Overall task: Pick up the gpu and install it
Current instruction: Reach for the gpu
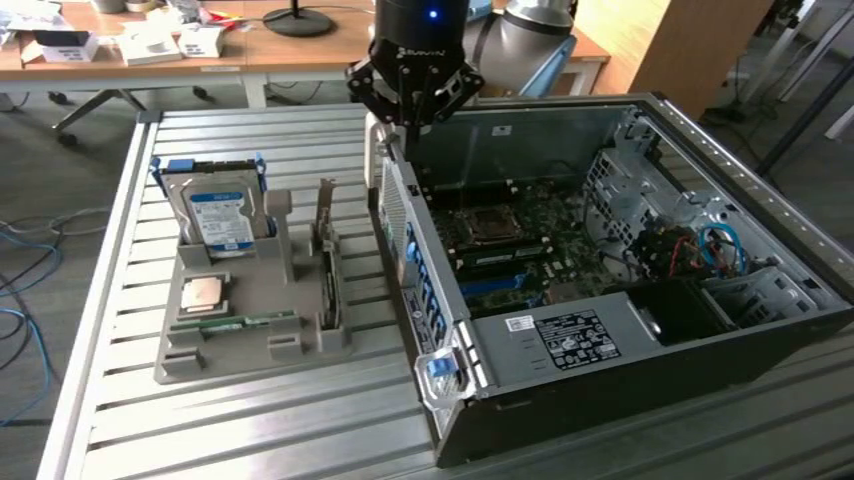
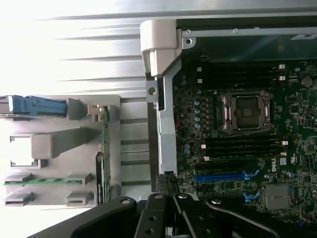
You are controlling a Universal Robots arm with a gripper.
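Note:
The gpu [image 1: 324, 262] stands on edge in a slot of the grey holder [image 1: 287, 347], its metal bracket at the far end. In the wrist view the gpu [image 2: 103, 153] shows as a thin green strip in the right side of the holder [image 2: 131, 148]. My black gripper [image 1: 411, 122] hangs shut above the rear corner of the open computer case [image 1: 561, 345], to the exterior view's right of the gpu and well apart from it. Nothing is between its fingers [image 2: 171, 210]. Below it lies the motherboard [image 2: 237, 148] with a blue card slot [image 2: 220, 176].
The holder also carries a silver hard drive [image 1: 218, 215] with a blue-white label, a processor chip [image 1: 203, 293] and a green memory stick [image 1: 247, 322]. The case wall [image 1: 414, 280] rises between holder and motherboard. A cluttered wooden desk [image 1: 267, 50] stands behind the metal table.

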